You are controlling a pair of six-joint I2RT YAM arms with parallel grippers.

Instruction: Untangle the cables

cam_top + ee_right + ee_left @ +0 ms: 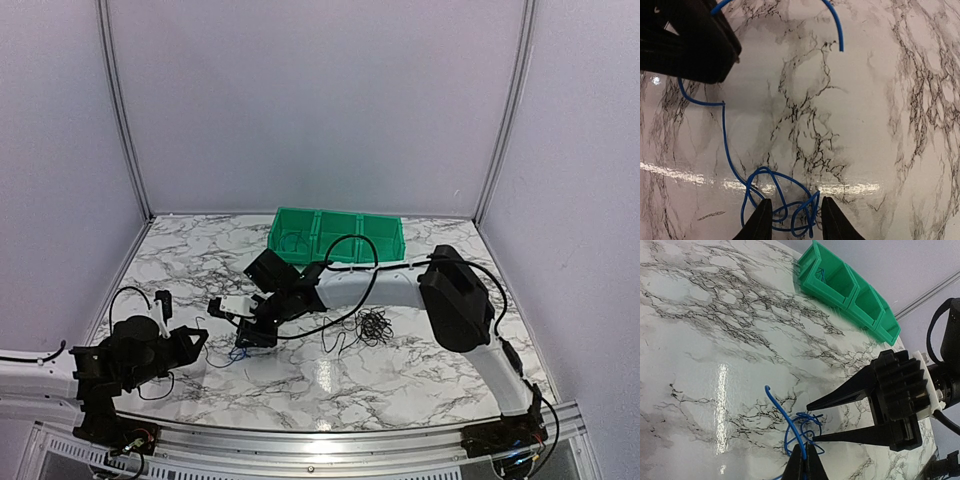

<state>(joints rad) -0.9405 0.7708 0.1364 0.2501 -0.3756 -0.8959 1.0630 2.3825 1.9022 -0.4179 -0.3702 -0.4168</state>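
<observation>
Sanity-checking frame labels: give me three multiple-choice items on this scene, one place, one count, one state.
1. Where is the knot of the thin blue wire? A) far from both arms B) between the right fingers C) hanging in the air
2. How many compartments has the green plastic bin? A) two B) five C) three
3. The left fingers are: A) shut on the blue wire B) spread wide C) out of view
Key: 1B, the fingers flank the knot; 2C, two dividers show; 3A, the wire runs into closed tips.
</observation>
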